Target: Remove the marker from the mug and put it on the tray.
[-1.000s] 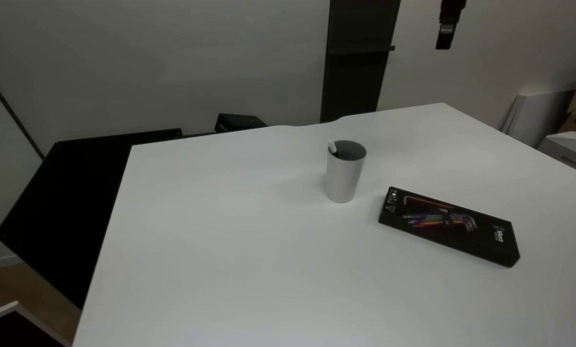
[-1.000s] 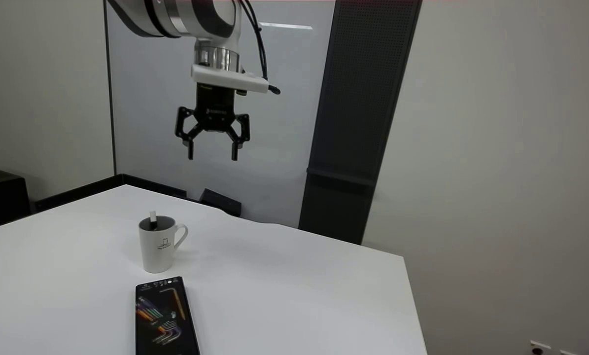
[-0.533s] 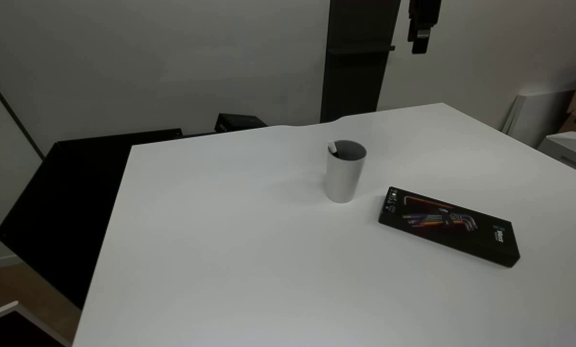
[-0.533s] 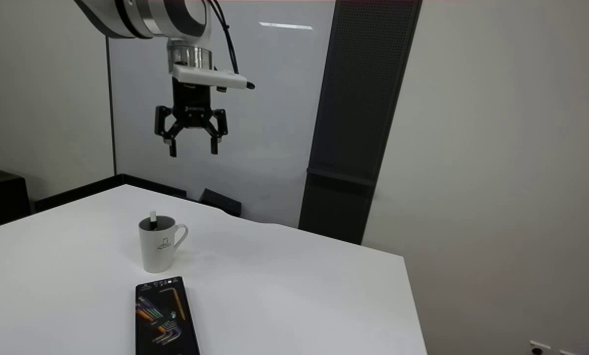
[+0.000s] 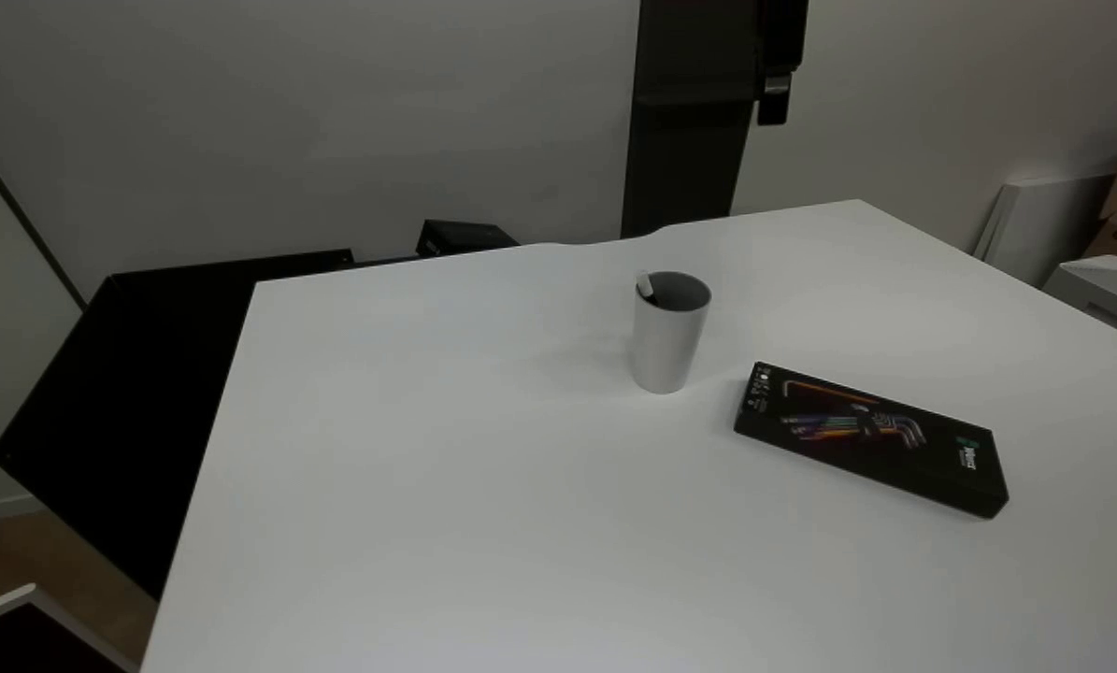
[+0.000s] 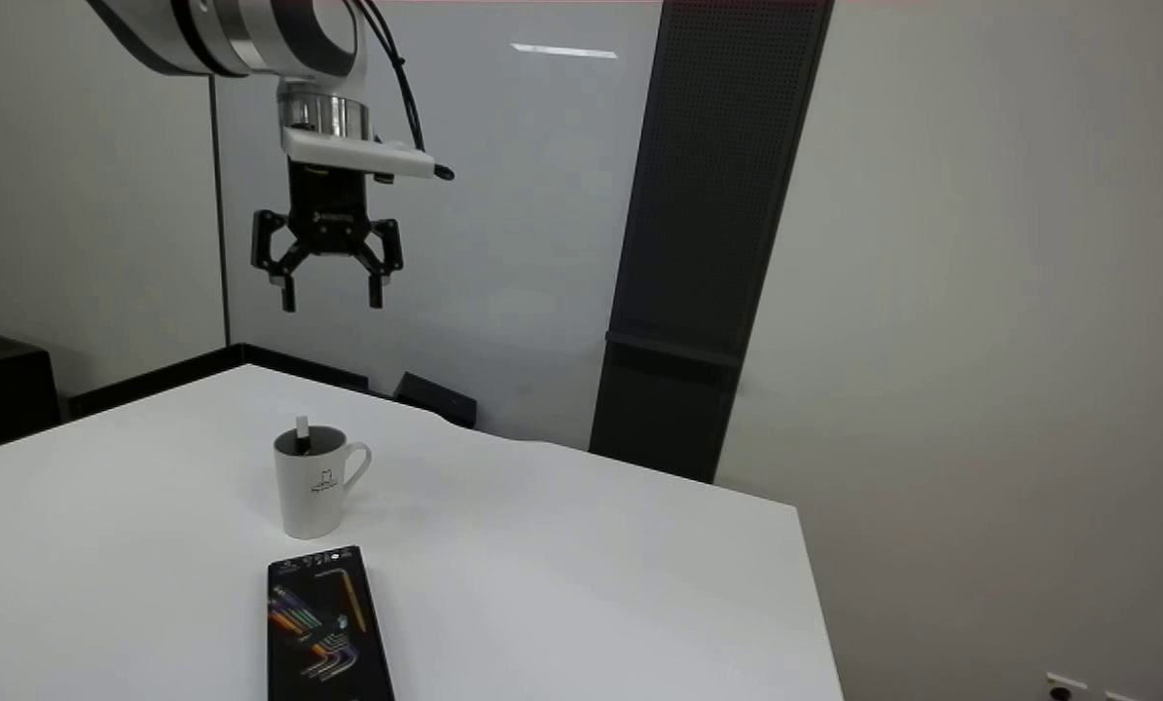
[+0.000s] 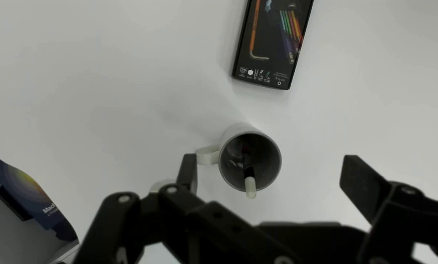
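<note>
The mug [image 6: 308, 497] stands upright on the table, pale with a handle in an exterior view; it also shows in an exterior view [image 5: 665, 346] and in the wrist view [image 7: 273, 146]. The marker [image 7: 250, 185] leans inside it, dark body down, pale end above the rim; that end shows in both exterior views [image 5: 645, 284] [image 6: 302, 426]. The tray [image 5: 871, 439] looks like a flat black box printed with coloured hex keys [image 6: 328, 623] [image 7: 270, 44], lying near the mug. My gripper [image 6: 332, 302] is open and empty, high above the table; in the wrist view [image 7: 270, 161] the mug shows between its fingers.
The white table [image 5: 408, 486] has a wavy back edge. A small black box [image 5: 465, 236] sits beyond that edge. In the wrist view a dark blue item with lettering [image 7: 32, 194] shows at the lower left. A tall dark panel [image 6: 708, 243] stands behind the table.
My open gripper has moved left in both exterior views, and sits slightly lower in one of them. The mug, marker and tray have not moved.
</note>
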Motion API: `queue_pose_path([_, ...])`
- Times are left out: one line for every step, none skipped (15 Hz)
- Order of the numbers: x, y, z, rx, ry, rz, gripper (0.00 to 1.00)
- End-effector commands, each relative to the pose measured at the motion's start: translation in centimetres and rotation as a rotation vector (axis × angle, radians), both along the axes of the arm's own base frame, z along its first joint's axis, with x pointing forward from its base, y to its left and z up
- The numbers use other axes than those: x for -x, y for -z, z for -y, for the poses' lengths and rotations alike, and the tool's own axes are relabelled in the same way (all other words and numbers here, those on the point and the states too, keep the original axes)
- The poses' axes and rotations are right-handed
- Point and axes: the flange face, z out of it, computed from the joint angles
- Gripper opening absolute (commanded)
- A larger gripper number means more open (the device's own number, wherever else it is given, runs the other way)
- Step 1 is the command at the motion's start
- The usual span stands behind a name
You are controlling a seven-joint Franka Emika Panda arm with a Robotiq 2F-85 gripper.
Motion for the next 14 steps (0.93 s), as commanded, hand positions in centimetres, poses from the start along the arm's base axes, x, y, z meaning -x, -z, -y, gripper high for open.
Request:
queue_pose_path([0.0,0.0,-0.1,0.001,0.002,-0.002,1.0])
queue_pose_path([0.0,0.0,-0.1,0.001,0.003,-0.003,1.0])
queue_pose_path([0.0,0.0,0.0,0.001,0.004,-0.003,1.0])
queue_pose_path([0.0,0.0,0.0,0.002,0.005,-0.003,1.0])
queue_pose_path([0.0,0.0,0.0,0.002,0.005,-0.003,1.0])
queue_pose_path([0.0,0.0,0.0,0.002,0.005,-0.003,1.0])
queue_pose_path([0.0,0.3,0.1,0.037,0.015,0.001,1.0])
queue_pose_path([0.0,0.7,0.0,0.062,0.004,-0.005,1.0])
queue_pose_path([-0.2,1.3,-0.1,0.094,-0.004,-0.015,1.0])
queue_pose_path([-0.4,1.9,-0.2,0.11,-0.02,-0.023,1.0])
queue_pose_path([-0.7,2.6,-0.4,0.133,-0.039,-0.023,1.0])
queue_pose_path([-0.9,3.3,-0.7,0.151,-0.057,-0.024,1.0])
queue_pose_path([-1.0,4.1,-1.0,0.165,-0.072,-0.029,1.0])
queue_pose_path([-1.3,4.8,-1.4,0.178,-0.085,-0.03,1.0])
